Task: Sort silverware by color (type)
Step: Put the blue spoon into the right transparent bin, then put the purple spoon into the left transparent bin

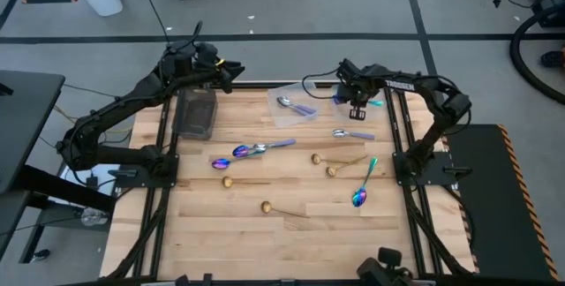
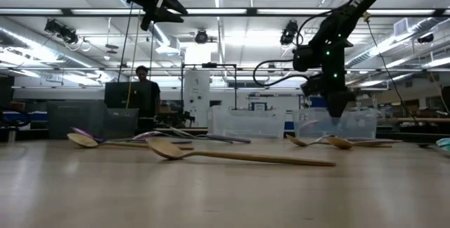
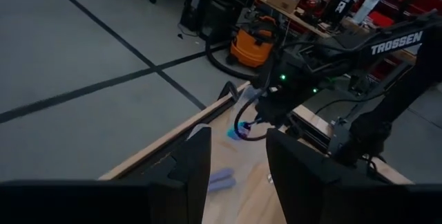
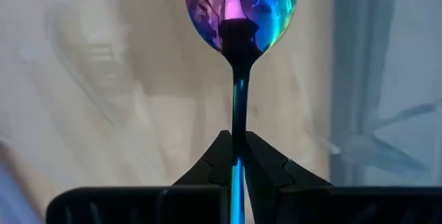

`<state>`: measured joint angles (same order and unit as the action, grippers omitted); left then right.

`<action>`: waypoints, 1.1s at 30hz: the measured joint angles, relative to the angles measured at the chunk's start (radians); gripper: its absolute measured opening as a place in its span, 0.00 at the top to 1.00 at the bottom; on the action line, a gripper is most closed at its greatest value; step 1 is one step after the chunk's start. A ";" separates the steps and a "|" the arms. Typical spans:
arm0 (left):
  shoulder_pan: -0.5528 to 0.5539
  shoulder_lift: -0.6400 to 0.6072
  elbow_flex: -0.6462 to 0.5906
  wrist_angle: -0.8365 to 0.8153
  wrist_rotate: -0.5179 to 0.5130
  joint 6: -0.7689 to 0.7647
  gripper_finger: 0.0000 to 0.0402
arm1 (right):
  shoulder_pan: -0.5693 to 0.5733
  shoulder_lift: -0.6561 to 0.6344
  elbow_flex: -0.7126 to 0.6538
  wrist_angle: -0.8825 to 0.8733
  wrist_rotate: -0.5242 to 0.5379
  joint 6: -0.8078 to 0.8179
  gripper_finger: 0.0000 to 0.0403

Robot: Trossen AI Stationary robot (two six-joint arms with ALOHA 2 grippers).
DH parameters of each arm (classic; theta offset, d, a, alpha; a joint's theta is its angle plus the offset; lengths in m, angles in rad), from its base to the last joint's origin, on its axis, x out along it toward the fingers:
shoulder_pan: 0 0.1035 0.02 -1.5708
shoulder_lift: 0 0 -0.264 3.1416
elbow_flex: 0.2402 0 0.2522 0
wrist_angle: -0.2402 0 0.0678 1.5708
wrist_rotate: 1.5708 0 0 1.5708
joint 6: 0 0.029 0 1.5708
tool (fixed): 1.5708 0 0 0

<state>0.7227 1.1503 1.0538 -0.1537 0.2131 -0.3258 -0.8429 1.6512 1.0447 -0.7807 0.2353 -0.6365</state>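
Item: your right gripper, clamped on an iridescent spoon, above the clear container at the counter's far edge. Your left gripper: fingers apart, empty. Remaining spoons lie mid-counter.

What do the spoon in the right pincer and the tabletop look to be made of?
The spoon pinched in the right pincer looks like polished metal with an iridescent coating: its bowl shines blue, purple and green, mirror-glossy. The tabletop looks like pale wood in joined strips, matte, with visible plank seams; it could be butcher block or laminate.
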 joint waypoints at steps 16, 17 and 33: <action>-0.027 0.001 0.000 0.000 0.000 -0.003 0.63 | 0.009 0.000 0.000 0.047 -0.151 0.016 0.87; -0.027 0.001 0.000 0.000 0.000 -0.003 0.63 | 0.009 0.000 0.000 0.046 -0.153 0.016 0.85; -0.027 0.001 0.000 0.001 0.000 -0.003 0.63 | 0.012 -0.002 0.056 -0.042 -0.070 0.021 0.64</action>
<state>0.6960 1.1511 1.0538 -0.1532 0.2131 -0.3290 -0.8307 1.6491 1.1010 -0.8228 0.1649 -0.6150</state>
